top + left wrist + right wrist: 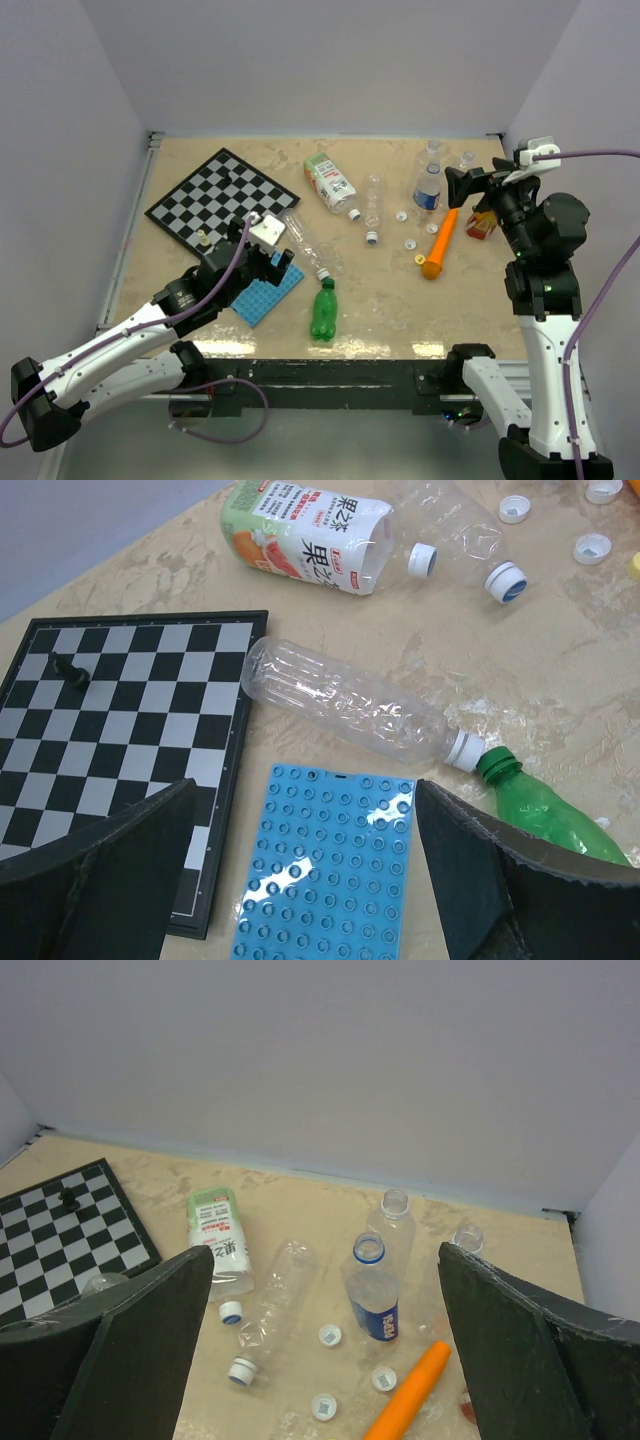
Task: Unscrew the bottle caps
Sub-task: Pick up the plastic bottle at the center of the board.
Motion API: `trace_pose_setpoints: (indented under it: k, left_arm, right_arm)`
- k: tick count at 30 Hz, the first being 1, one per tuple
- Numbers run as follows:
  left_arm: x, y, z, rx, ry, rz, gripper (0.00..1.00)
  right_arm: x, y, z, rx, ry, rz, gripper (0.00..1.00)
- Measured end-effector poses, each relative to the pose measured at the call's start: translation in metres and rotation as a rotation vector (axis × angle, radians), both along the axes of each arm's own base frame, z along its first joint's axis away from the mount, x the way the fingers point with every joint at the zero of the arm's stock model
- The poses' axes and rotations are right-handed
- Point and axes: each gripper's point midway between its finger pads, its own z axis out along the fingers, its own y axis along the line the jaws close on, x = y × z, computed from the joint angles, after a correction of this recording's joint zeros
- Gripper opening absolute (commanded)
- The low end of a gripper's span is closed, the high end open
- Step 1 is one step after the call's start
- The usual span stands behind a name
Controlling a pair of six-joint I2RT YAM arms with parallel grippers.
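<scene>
A green bottle (322, 310) lies on the table with its green cap (498, 765) on. Neck to neck with it lies a clear bottle (345, 710), white cap (465, 750) on. Farther back lie a labelled juice bottle (328, 182) and another clear bottle (272, 1295), both capped. Three white caps lie loose near an uncapped Pepsi bottle (372, 1295), one of them (330, 1335) just left of it. My left gripper (305, 790) hovers open over a blue studded plate (330, 870), short of the green cap. My right gripper (323, 1260) hangs open, high above the right side.
A chessboard (222, 195) with a few pieces fills the back left. An orange carrot-shaped toy (440, 243) lies right of the loose caps, with a yellow cap (420, 260) beside its thick end. Two more uncapped clear bottles stand behind the Pepsi bottle. Walls close in on three sides.
</scene>
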Motion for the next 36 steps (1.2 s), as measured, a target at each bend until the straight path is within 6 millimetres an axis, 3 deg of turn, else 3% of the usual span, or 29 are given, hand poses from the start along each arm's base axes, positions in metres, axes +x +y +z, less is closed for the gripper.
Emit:
trace_pose_setpoints:
  k: [22, 26, 29, 36]
  left_arm:
    - [-0.002, -0.004, -0.001, -0.010, 0.008, -0.020, 1.00]
    - [-0.004, -0.007, -0.002, -0.054, 0.034, -0.012, 1.00]
    - [-0.011, -0.015, -0.006, -0.110, 0.089, -0.038, 1.00]
    - [-0.039, -0.051, -0.024, -0.260, 0.313, -0.148, 1.00]
  right_arm:
    - [-0.001, 0.008, -0.004, -0.023, 0.002, 0.049, 0.98]
    - [-0.007, 0.034, -0.024, -0.170, 0.003, 0.237, 0.98]
    - [-0.013, 0.055, -0.051, -0.274, 0.013, 0.401, 0.98]
    - [-0.016, 0.072, -0.119, -0.358, 0.083, 0.577, 0.98]
